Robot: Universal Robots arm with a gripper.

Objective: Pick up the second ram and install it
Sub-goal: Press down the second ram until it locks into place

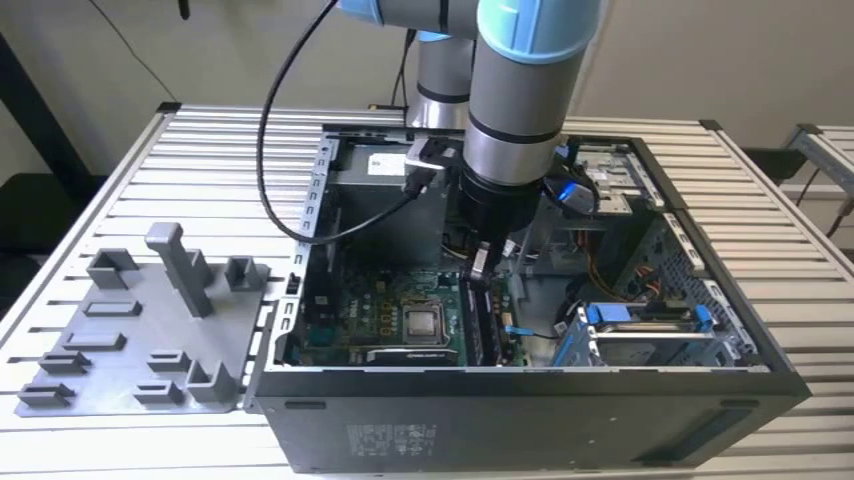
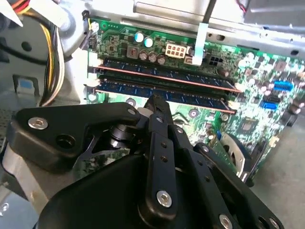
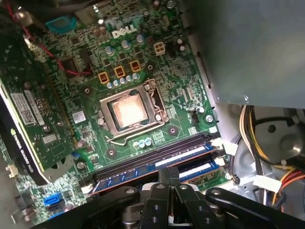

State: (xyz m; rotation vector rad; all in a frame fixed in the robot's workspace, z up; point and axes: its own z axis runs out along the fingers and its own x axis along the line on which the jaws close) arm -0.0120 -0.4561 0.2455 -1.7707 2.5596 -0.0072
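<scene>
Bluish-green and thin, the second ram (image 2: 162,94) stands on edge in the motherboard (image 3: 157,71) slot nearest the gripper (image 2: 155,102). It runs parallel to the other stick (image 2: 167,74), which sits just beside it in the next slot, farther from the gripper. In the first wrist view the second ram (image 3: 200,168) lies between the gripper and the processor socket (image 3: 127,110).

We judge the step in hand to be the seating of the stick. To do it well, we would keep the push straight down along the slot and centred on the stick's length, so that neither end rides high. We would also want the pale latch (image 2: 233,103) at the slot's end to close against the board. A tilted push could bend the board or leave one end proud. From these views we cannot say whether the stick is fully home.

In the second wrist view the gripper's tip comes down to the top edge of the second ram, about midway along it. It is closed, and does not pinch the stick.

In the exterior view the gripper (image 1: 481,268) reaches down into the open computer case (image 1: 534,400). The grey tray (image 1: 134,330) lies well apart, on the exterior view's left.
</scene>
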